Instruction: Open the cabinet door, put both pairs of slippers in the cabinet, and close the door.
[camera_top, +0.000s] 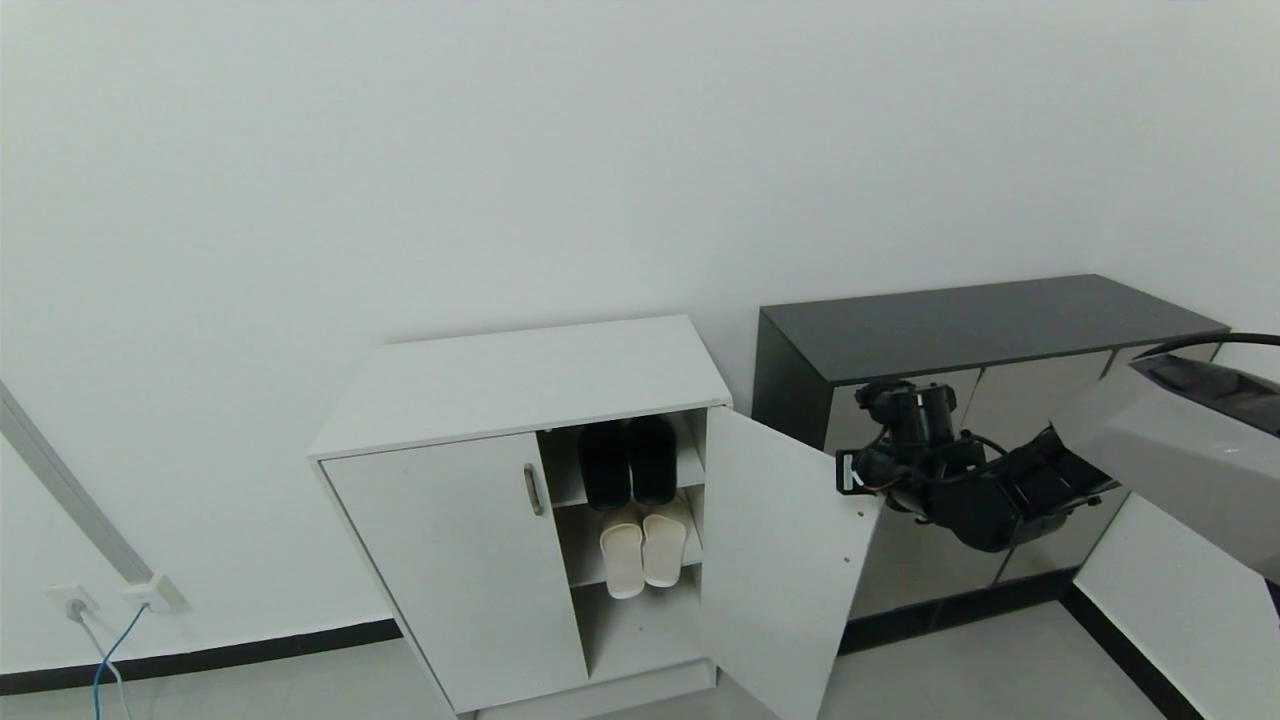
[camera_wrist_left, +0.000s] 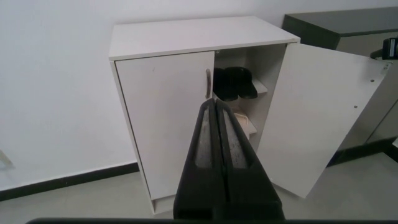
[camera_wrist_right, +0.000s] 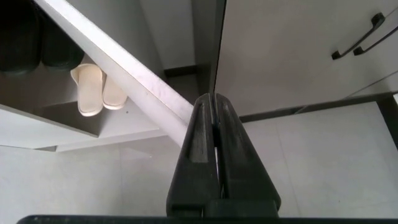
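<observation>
Overhead, my right claw (camera_top: 848, 470) sits at the open cabinet door (camera_top: 780, 560) edge, black slippers (camera_top: 630, 462) shelved above white slippers (camera_top: 645, 545); left wrist shows my left claw (camera_wrist_left: 214, 106) pinched shut; right wrist, that claw likewise.

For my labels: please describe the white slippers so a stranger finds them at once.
Find the white cabinet by the wall, its right door open. The white slippers lie on the shelf just under the black slippers; they are the pale pair.
</observation>
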